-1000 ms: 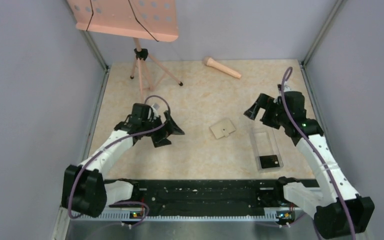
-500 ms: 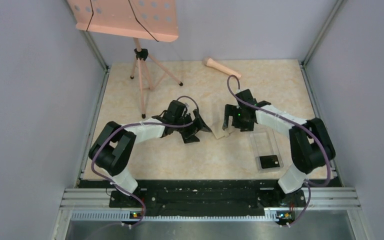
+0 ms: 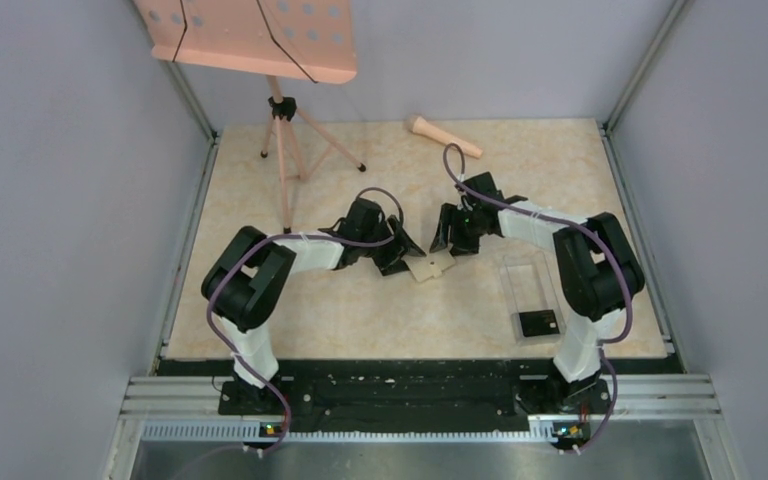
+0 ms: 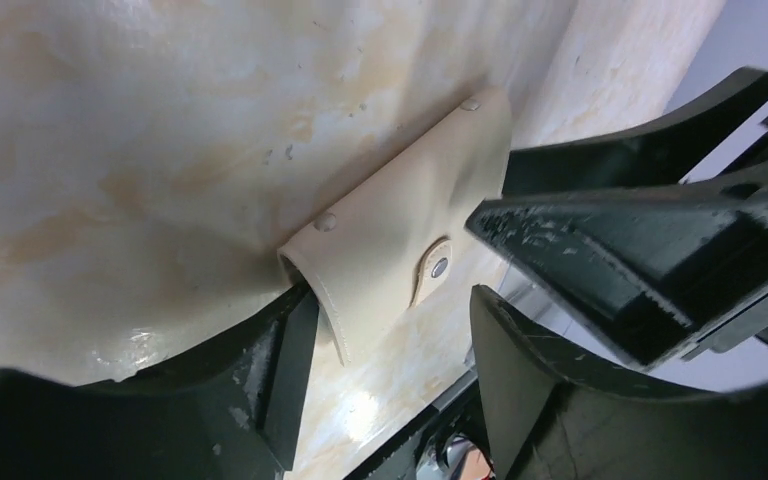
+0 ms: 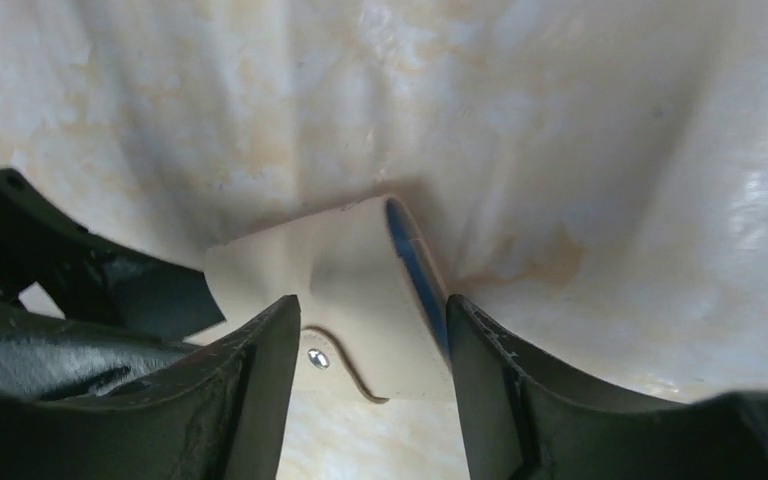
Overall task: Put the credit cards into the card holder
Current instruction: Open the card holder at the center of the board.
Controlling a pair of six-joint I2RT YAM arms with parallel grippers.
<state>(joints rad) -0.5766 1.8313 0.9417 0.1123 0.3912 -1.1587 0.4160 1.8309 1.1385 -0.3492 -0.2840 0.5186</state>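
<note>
Lying flat on the marbled table [image 3: 360, 320], the beige folding card holder with a snap dot [image 3: 430, 267] looks light, floppy and slide-prone; pinch its edges. The left gripper [image 4: 390, 305] straddles one corner, jaws apart; the right gripper [image 5: 372, 305] brackets the blue-lined edge, grip uncertain.

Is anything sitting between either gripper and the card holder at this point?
Nothing visible does. The left gripper and the right gripper have reached the folded card holder from opposite sides. Each has its fingers standing either side of part of the holder, with no other object between them.
</note>
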